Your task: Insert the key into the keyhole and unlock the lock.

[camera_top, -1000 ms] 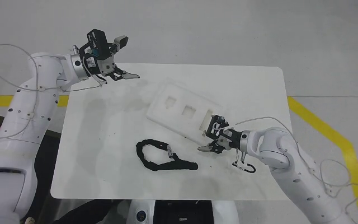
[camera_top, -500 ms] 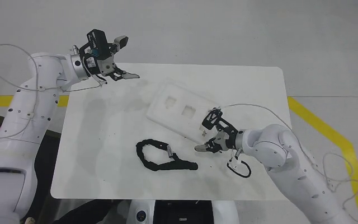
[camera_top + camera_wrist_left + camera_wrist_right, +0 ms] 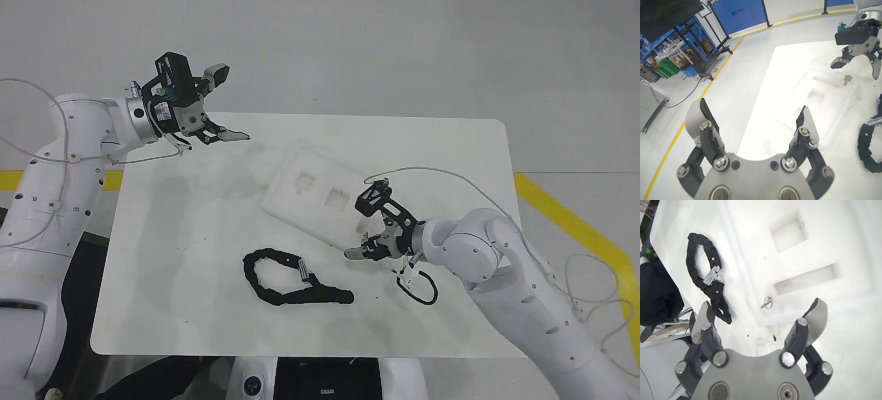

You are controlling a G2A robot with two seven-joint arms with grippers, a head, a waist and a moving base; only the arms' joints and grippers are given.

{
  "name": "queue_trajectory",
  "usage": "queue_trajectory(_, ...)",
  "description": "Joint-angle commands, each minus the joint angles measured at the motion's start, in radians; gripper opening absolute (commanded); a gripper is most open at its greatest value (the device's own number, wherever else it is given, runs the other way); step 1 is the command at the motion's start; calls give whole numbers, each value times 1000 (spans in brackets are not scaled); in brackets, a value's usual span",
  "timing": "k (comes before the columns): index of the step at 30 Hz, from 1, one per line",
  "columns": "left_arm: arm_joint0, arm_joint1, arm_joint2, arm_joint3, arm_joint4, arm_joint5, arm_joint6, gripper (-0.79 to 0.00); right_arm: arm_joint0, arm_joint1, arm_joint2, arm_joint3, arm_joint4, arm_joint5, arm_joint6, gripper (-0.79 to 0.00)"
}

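So the right gripper (image 3: 761, 305) is spread wide open with nothing in it. The small silver key (image 3: 767, 302) stands on edge on the white foam tray (image 3: 848, 256) just ahead of its jaws, roughly between them, by the tray's corner. The black fabric-sleeved chain lock (image 3: 696, 272) with its chrome cylinder (image 3: 710, 276) sits on the white table (image 3: 674, 237) out past one jaw. The left gripper (image 3: 753, 104) is wide open and empty too, with the tray well ahead of its jaws.

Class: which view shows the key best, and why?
Right wrist view: the key is near, unobstructed, on the foam tray. Left wrist view shows it farther off; in the top view it's too small to tell.
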Motion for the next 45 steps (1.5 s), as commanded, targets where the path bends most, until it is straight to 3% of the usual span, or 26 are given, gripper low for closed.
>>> queue_trajectory(1, 0, 0, 0, 0, 0, 0, 0, 0, 3, -2, -7, 5, 0, 4, -1, -179)
queue_trajectory(5, 0, 0, 0, 0, 0, 0, 0, 0, 11, -6, -22, 13, -7, 15, -2, -363)
queue_trajectory(13, 0, 0, 0, 0, 0, 0, 0, 0, 20, -9, -33, 12, -71, 81, 19, -434)
queue_trajectory(23, 0, 0, 0, 0, 0, 0, 0, 0, 21, -13, -39, 9, -103, 114, 25, -619)
queue_trajectory(28, 0, 0, 0, 0, 0, 0, 0, 0, 23, -15, -37, 18, -115, 131, 28, -779)
queue_trajectory(45, 0, 0, 0, 0, 0, 0, 0, 0, 38, -17, -7, 8, -296, 234, 4, -785)
